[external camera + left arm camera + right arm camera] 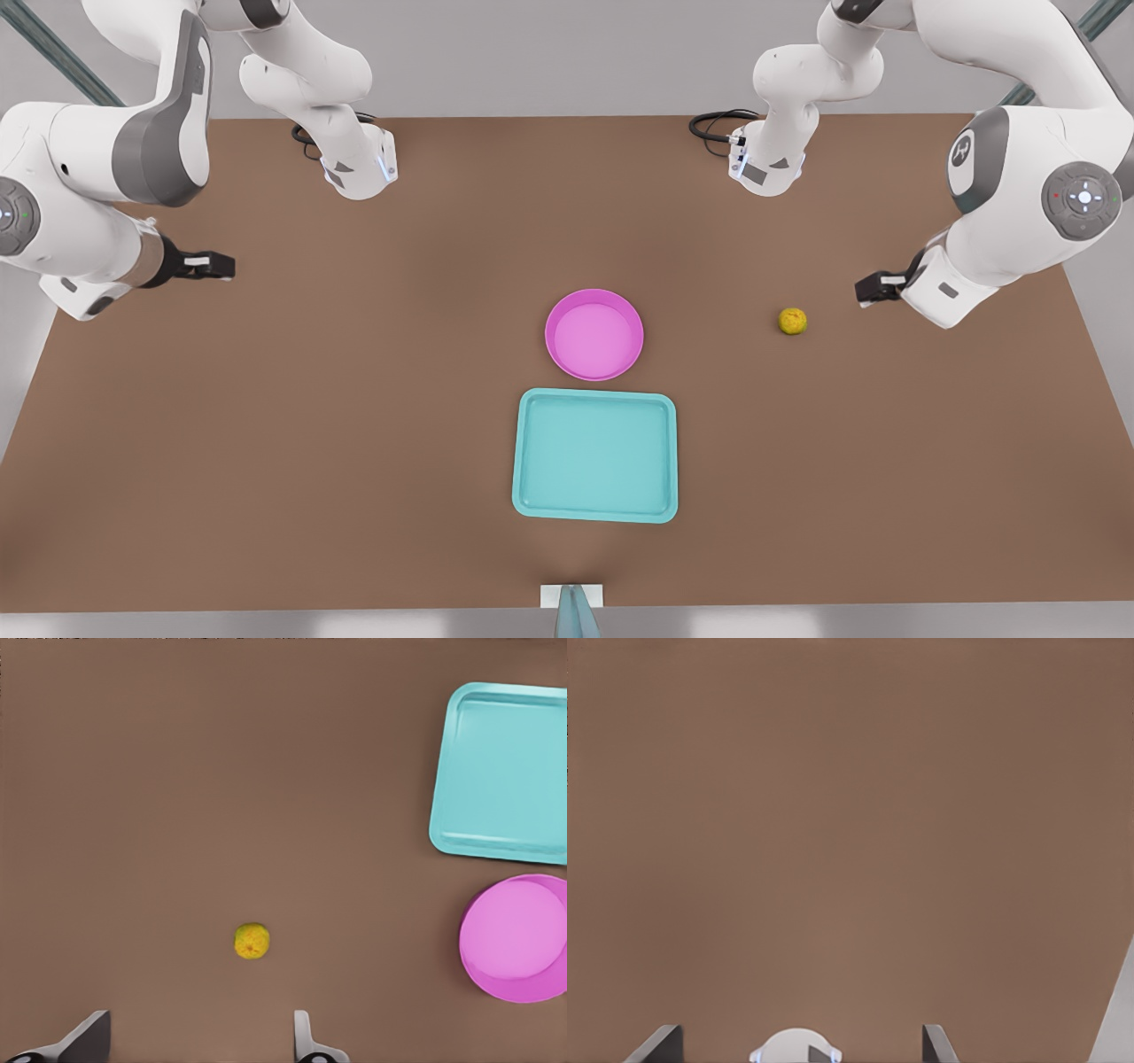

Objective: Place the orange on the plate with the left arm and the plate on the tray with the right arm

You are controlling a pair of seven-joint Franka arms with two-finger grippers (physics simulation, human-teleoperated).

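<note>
Two arms: both parked high, nothing held.
Left gripper [873,288]: fingers spread, near small bumpy yellow-orange orange [793,321], w/ room to straddle it.
Right gripper [208,264]: fingers apart, waits over bare brown table [310,425].
Round pink plate [594,334]: empty, just beside teal rectangular tray [594,455], so short transfer.

You are looking at almost no readable text — one small white emblem is showing on the grey joint cover [974,159] of the arm at the front view's right, too small to read.
</note>
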